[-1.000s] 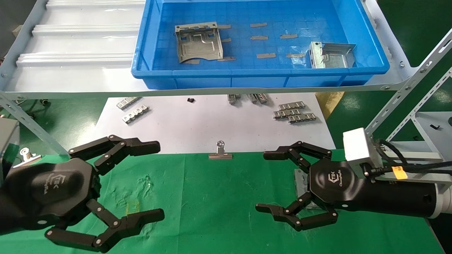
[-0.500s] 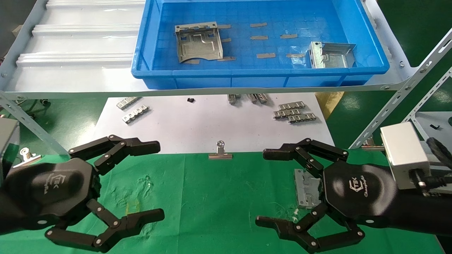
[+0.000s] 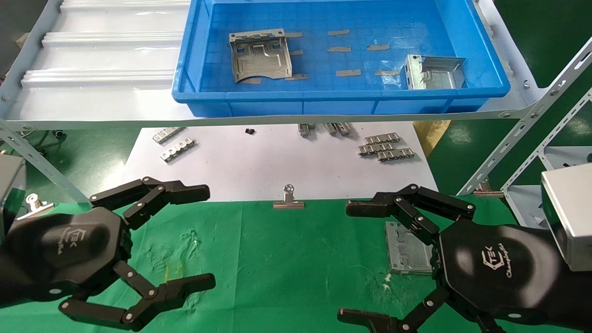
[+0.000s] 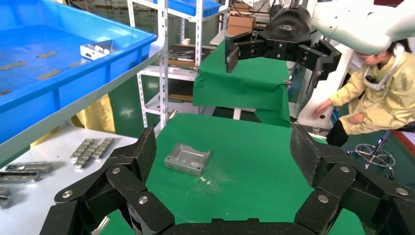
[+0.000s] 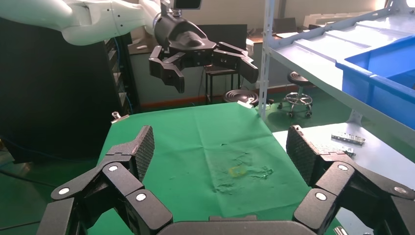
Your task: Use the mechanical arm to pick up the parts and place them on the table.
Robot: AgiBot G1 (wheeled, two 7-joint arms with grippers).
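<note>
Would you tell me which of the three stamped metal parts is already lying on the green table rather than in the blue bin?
The part beside the open right gripper; the other two parts are in the blue bin.

Bright, even overhead light throughout. Glare streaks the ribbed shelf [image 3: 92,55] and glints off the parts [image 3: 261,55] in the blue bin [image 3: 342,99]. Shadows under the shelf are soft. Wrist views stay sharp; near fingers [image 4: 142,156] look stretched.

The left gripper [image 3: 206,238] hovers high at the left, fingers spread wide. The right gripper [image 3: 351,261] hovers opposite, equally splayed and empty.
</note>
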